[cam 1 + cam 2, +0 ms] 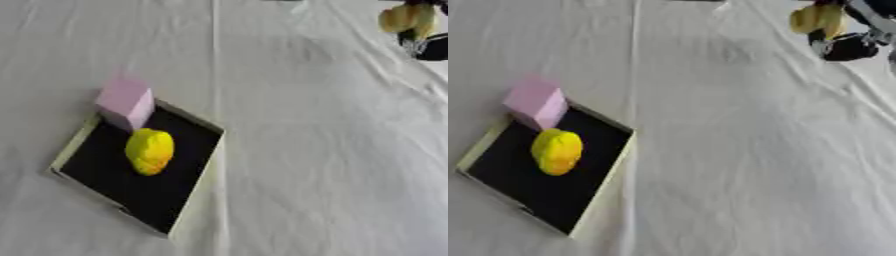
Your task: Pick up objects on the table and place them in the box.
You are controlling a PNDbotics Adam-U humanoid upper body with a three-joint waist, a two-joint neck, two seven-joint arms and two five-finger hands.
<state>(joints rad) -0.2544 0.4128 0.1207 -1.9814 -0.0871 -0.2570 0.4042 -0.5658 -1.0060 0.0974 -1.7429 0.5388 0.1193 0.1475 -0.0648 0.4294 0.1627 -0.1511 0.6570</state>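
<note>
A shallow box [196, 185] with a black floor and pale rim lies at the left on the white cloth. Inside it rests a yellow rounded object [150, 150]. A pink block [126, 102] stands at the box's far corner, partly over the rim. At the top right my right hand [846, 45], black, is shut on a yellow-tan object [816, 19] and holds it above the cloth, far from the box. My left hand shows in neither view.
The white tablecloth [315, 150] is wrinkled, with folds running from the top right corner down the right side. A straight crease runs down the middle, just right of the box.
</note>
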